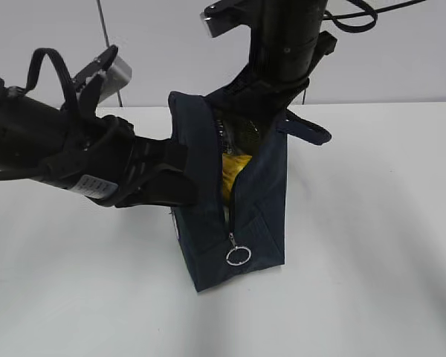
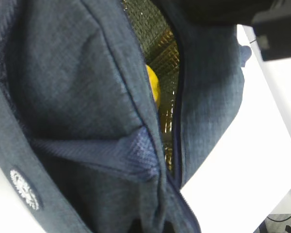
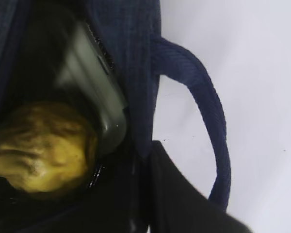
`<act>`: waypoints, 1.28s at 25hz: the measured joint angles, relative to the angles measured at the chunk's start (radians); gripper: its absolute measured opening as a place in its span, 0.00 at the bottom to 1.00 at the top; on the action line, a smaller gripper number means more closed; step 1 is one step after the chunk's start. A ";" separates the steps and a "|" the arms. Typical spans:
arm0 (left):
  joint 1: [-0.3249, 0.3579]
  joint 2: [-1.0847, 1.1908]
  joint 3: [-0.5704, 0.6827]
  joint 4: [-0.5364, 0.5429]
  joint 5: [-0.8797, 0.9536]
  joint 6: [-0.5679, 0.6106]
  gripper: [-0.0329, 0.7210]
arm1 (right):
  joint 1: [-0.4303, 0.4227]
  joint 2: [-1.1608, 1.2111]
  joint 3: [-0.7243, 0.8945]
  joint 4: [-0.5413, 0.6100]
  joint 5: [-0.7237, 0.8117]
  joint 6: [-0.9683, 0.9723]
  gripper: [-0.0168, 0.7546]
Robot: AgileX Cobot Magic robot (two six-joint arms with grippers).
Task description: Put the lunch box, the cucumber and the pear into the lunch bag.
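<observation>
On white table (image 1: 372, 245) — grey wall (image 1: 401, 67).

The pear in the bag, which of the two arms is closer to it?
The right arm. Its wrist camera looks straight at the pear inside the lunch bag, with the gripper pinching the bag's right rim from above. The left arm sits outside, against the bag's left wall.

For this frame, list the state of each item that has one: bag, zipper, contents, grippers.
lunch bag: upright on the table, mouth held open
zipper ring pull: low on the bag's front, zipper undone
pear: inside the bag
lunch box: inside, beside the pear
cucumber: not visible
left gripper: shut on the bag's side
right gripper: shut on the bag's right rim
</observation>
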 joint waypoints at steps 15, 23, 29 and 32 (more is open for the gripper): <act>0.000 -0.030 0.000 0.077 -0.049 0.000 0.54 | 0.000 -0.002 -0.002 0.085 -0.002 0.002 0.63; 0.000 -0.128 0.000 0.179 -0.033 0.000 0.59 | 0.000 -0.063 -0.002 0.156 -0.002 -0.031 0.63; 0.000 -0.166 0.000 0.206 -0.013 0.000 0.59 | 0.000 -0.181 -0.002 0.201 -0.002 -0.065 0.62; 0.000 -0.170 0.000 0.212 0.007 -0.003 0.59 | 0.000 -0.259 0.002 0.201 0.000 -0.069 0.62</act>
